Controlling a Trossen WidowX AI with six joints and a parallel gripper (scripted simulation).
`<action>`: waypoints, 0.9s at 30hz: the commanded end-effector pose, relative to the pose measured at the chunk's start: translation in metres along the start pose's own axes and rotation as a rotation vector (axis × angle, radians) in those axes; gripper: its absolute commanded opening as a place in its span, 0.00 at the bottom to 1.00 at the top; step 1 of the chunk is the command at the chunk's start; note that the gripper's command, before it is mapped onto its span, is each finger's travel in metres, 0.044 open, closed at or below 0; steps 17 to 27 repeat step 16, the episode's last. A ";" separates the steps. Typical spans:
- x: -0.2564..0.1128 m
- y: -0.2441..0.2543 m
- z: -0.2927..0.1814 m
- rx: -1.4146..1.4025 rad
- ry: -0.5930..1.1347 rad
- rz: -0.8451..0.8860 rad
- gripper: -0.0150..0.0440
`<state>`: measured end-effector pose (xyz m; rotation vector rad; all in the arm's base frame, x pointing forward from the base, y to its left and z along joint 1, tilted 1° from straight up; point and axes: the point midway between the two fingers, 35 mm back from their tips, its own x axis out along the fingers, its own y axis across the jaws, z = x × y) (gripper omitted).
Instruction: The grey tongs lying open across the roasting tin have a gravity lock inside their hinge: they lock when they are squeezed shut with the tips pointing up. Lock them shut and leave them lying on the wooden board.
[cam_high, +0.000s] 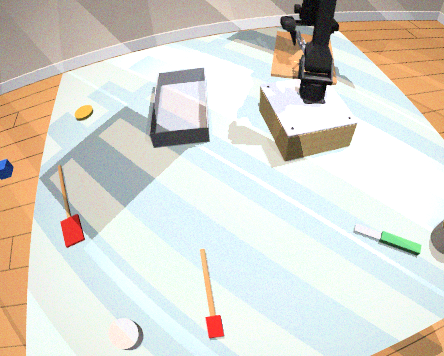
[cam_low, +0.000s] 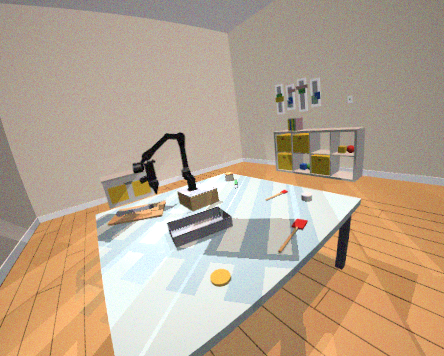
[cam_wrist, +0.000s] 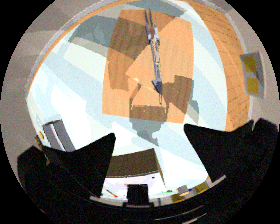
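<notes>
The grey tongs (cam_wrist: 156, 60) (cam_high: 301, 43) lie lengthwise on the wooden board (cam_wrist: 116, 106) (cam_high: 279, 67) (cam_low: 120, 219). In the wrist view their two arms lie close together, nearly parallel, in a narrow shape. The lock inside the hinge cannot be seen. My gripper (cam_wrist: 150, 132) (cam_low: 156, 191) is wide open and empty, raised above the board. The near end of the tongs is beyond the fingertips in the wrist view, clear of both fingers. The roasting tin (cam_high: 181, 136) (cam_low: 201, 234) stands apart from the board, with no tongs across it.
The arm's base block (cam_high: 320, 141) (cam_low: 201, 201) stands close to the board. A yellow disc (cam_high: 84, 112) (cam_low: 220, 277), two red-ended spatulas (cam_high: 72, 231) (cam_high: 214, 326), a white disc (cam_high: 124, 333) and a green-handled tool (cam_high: 401, 243) lie farther off on the table.
</notes>
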<state>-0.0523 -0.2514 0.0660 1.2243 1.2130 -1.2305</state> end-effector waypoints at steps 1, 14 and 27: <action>-0.025 -0.001 0.001 0.003 -0.016 -0.005 1.00; -0.046 0.000 0.001 0.001 -0.015 -0.003 1.00; -0.046 0.000 0.001 0.001 -0.015 -0.003 1.00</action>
